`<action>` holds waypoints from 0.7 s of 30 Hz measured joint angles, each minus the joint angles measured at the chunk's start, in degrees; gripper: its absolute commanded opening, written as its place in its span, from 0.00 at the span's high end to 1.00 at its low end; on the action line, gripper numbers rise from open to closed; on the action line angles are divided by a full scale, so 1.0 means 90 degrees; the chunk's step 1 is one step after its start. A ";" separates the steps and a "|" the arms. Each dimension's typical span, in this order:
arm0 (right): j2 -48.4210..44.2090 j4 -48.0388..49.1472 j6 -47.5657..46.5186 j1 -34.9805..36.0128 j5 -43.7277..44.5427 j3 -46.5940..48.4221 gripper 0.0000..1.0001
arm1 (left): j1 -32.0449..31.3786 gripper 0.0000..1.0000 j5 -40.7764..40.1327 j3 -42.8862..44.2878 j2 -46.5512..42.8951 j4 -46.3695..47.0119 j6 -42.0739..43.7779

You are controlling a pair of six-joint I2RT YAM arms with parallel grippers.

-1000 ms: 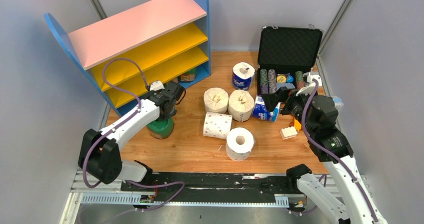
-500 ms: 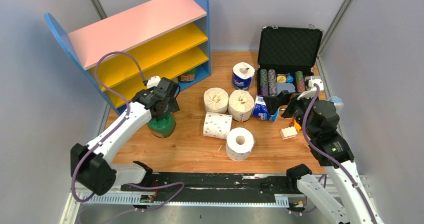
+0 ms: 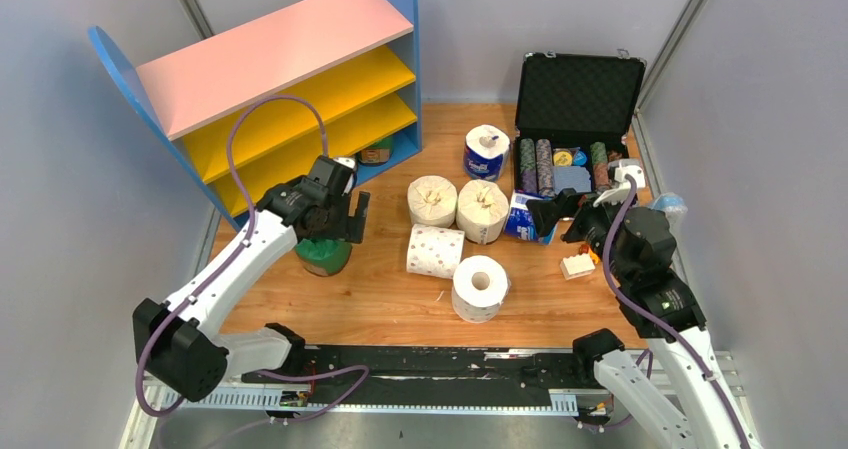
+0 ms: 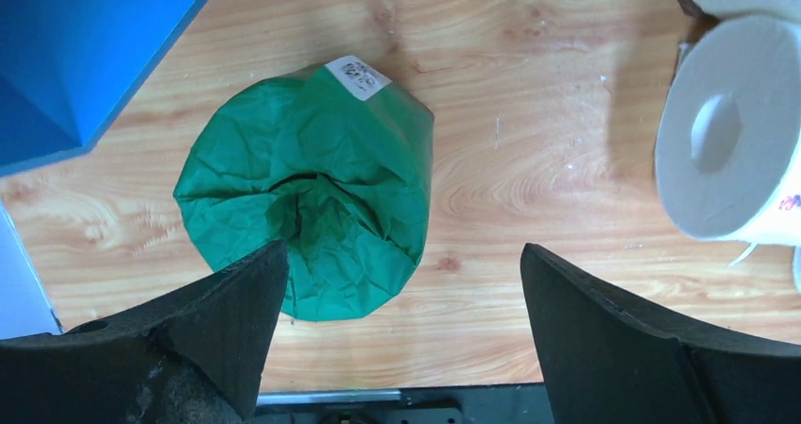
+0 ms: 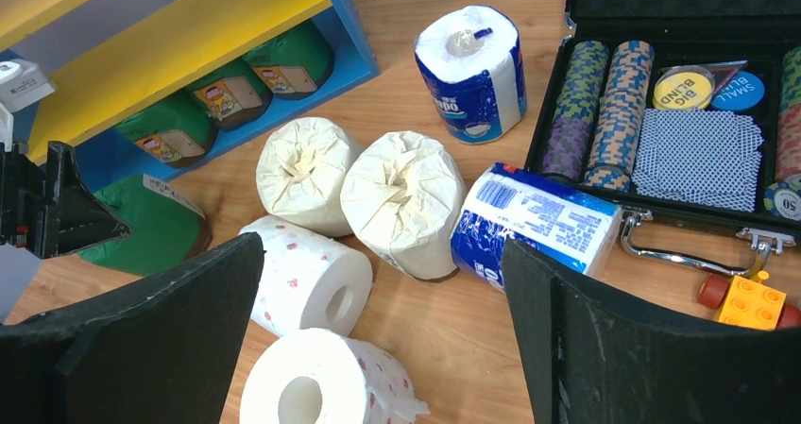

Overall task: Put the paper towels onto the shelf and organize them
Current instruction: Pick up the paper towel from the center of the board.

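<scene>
We see the left gripper spread wide and empty above a green-wrapped roll, which stands upright on the wooden table near its left edge, just in front of the blue side panel of the shelf; one finger hangs over the roll without pressing it. The shelf stands at the table's far left corner, and the right wrist view shows three more green rolls lying on its lowest board. The right gripper is likewise wide open and holds nothing, hanging near the right edge beside the open black case. In the middle of the table sit two cream-wrapped rolls touching side by side, two bare white rolls nearer us, a blue-and-white roll standing farther back, and a blue-printed pack lying against the case
</scene>
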 measured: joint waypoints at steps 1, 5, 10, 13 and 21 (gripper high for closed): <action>0.0000 0.0007 -0.0012 0.0000 -0.0022 -0.0024 0.00 | -0.0002 0.01 0.0092 -0.0027 0.0010 0.0041 0.0189; -0.0007 0.0010 -0.0041 0.0000 -0.0053 -0.0056 0.00 | -0.0002 0.07 0.0287 -0.0087 0.0083 0.0194 0.0665; -0.0044 0.0019 -0.0090 0.0000 -0.0097 -0.0073 0.00 | -0.0007 0.13 0.0253 -0.0197 0.0622 0.0345 0.0828; -0.0044 0.0022 -0.0107 0.0000 -0.0119 -0.0075 0.00 | -0.0007 0.21 0.0121 -0.0265 0.0971 0.0374 0.0750; -0.0129 0.0034 -0.0126 0.0000 -0.0121 -0.0083 0.00 | -0.0007 0.56 -0.0563 -0.0386 0.1299 0.0505 -0.0041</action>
